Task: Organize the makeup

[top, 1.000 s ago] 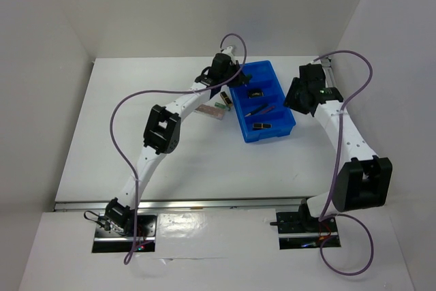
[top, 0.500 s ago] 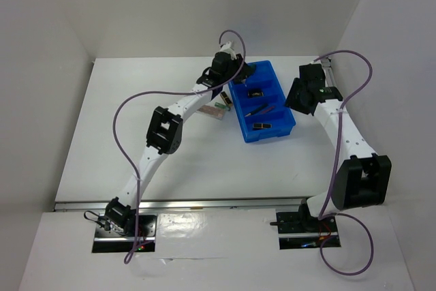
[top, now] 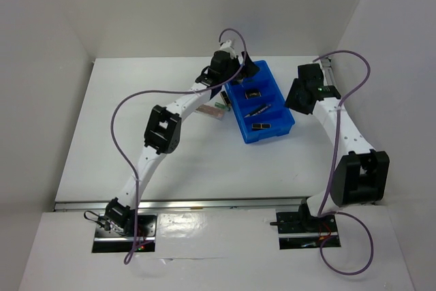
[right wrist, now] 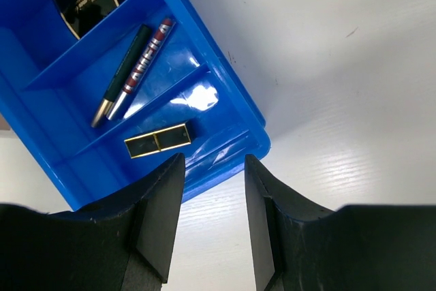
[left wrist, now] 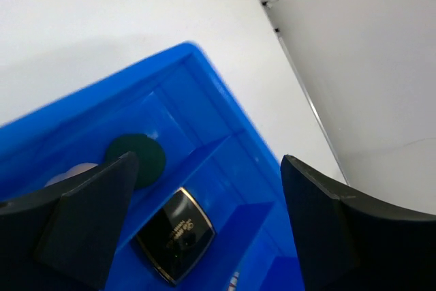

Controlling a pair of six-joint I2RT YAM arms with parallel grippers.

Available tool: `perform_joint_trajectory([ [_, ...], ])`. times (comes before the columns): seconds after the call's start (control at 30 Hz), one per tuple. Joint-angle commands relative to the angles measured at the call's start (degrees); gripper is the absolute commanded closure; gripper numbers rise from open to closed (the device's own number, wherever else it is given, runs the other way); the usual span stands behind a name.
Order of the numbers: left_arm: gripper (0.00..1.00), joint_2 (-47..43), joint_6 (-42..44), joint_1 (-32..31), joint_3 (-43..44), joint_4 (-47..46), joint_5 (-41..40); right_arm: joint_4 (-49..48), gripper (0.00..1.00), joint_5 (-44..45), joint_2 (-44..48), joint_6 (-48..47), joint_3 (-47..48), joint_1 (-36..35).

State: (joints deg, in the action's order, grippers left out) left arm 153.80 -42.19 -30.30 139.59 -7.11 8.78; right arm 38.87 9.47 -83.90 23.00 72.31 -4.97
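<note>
My left gripper (top: 240,73) hangs open over the far end of the blue tray (top: 272,134), with nothing between its fingers (left wrist: 88,223). Below it in the tray's (left wrist: 197,56) end compartment lies a dark green round compact (left wrist: 139,158). A peach sponge (left wrist: 78,168) beside it is mostly hidden. The dark square compact (left wrist: 176,235) fills the adjoining compartment. Two slim pencils (right wrist: 133,69) and a black-and-gold lipstick tube (right wrist: 158,140) lie in further compartments. My right gripper (right wrist: 213,168) is open and holds nothing, above the tray's near right corner (right wrist: 255,138).
On the table left of the tray lie a second lipstick tube (top: 225,98) and a brownish palette (top: 212,112). White walls close in the table at the back and on the right. The right arm (top: 340,127) stands to the right of the tray.
My left gripper has gone from shut to wide open and risen slightly over the tray's far end. The right arm has hardly moved.
</note>
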Motion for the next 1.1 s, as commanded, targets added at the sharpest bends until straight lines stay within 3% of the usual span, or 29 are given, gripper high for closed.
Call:
perform_joint_trajectory([
  [0.0,0.00,-11.6,5.4,0.1,-1.8,-4.8,0.5,0.7,0.52,0.7,1.1,-0.7,2.8,0.4],
  [0.13,0.15,-20.1,9.5,0.6,-7.8,-1.2,0.5,0.7,0.52,0.2,2.4,-0.7,3.4,0.4],
  [0.17,0.30,-23.9,10.0,0.6,-9.8,-0.3,-0.5,0.7,0.52,-0.3,3.0,-0.7,3.4,0.4],
  [0.27,0.60,-28.7,11.9,1.1,-17.7,5.2,-5.9,0.7,0.52,-0.9,4.2,-0.7,4.0,0.4],
  [0.3,0.75,-30.6,12.6,1.1,-19.2,7.4,-8.1,0.7,0.52,-0.9,4.2,-0.7,4.0,0.4],
  [0.4,0.85,-30.7,13.6,2.3,-19.9,20.6,-15.3,0.7,0.52,-1.4,5.0,-0.7,4.0,-0.1],
  [0.43,0.85,-29.5,12.8,2.4,-18.5,24.6,-18.4,0.7,0.52,-1.4,5.0,-0.7,3.5,-0.1],
  [0.53,0.72,-27.9,12.8,3.6,-17.8,34.6,-19.1,0.7,0.52,-2.7,5.5,-0.7,2.8,-0.1],
  [0.57,0.60,-26.9,13.4,4.1,-17.3,36.4,-19.1,0.7,0.52,-3.6,5.5,-0.2,2.8,-0.1],
  [0.63,0.51,-25.7,14.1,4.1,-16.7,40.9,-19.6,0.2,0.52,-4.3,5.5,-0.2,2.8,-0.1],
  [0.73,0.48,-23.1,15.8,4.1,-15.2,44.5,-19.2,0.2,0.52,-4.8,5.0,-0.2,2.8,-0.1],
  [0.93,0.43,-20.2,16.0,5.2,-16.6,41.5,-10.4,-0.4,0.52,-5.9,4.5,-0.2,2.8,-0.1],
  [1.07,0.42,-21.9,18.3,5.2,-23.3,30.2,-5.9,-0.4,0.52,-5.9,4.4,-0.2,2.8,-0.1],
])
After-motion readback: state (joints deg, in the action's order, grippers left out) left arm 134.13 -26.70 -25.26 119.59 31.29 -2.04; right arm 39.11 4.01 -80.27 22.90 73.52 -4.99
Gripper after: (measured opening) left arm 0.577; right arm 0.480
